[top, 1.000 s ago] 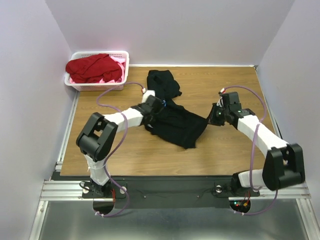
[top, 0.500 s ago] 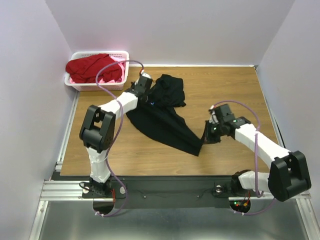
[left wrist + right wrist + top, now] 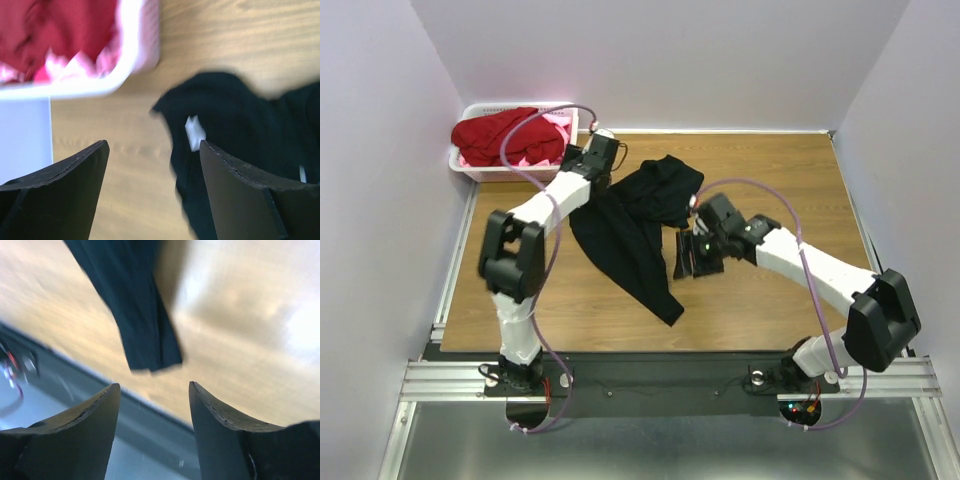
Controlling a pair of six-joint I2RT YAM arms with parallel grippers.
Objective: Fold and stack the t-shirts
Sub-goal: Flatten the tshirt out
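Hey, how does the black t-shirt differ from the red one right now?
Place: the black t-shirt lies on the wooden table, while the red t-shirt sits in the white basket. Pose: the black t-shirt trails out in a long strip, bunched at its far end; the red t-shirt is crumpled in a heap. Both are unfolded.

Wooden tabletop point(image 3: 770, 170): one large black short-sleeved t-shirt point(image 3: 632, 240), crumpled, with a long tail trailing toward the near edge.
Far-left corner: white slotted plastic basket point(image 3: 470, 171) holding a red t-shirt point(image 3: 505, 135) over a pink t-shirt point(image 3: 532, 157).
Left gripper point(image 3: 602, 150): between basket and black shirt.
Right gripper point(image 3: 690, 260): just beside the shirt's right side.
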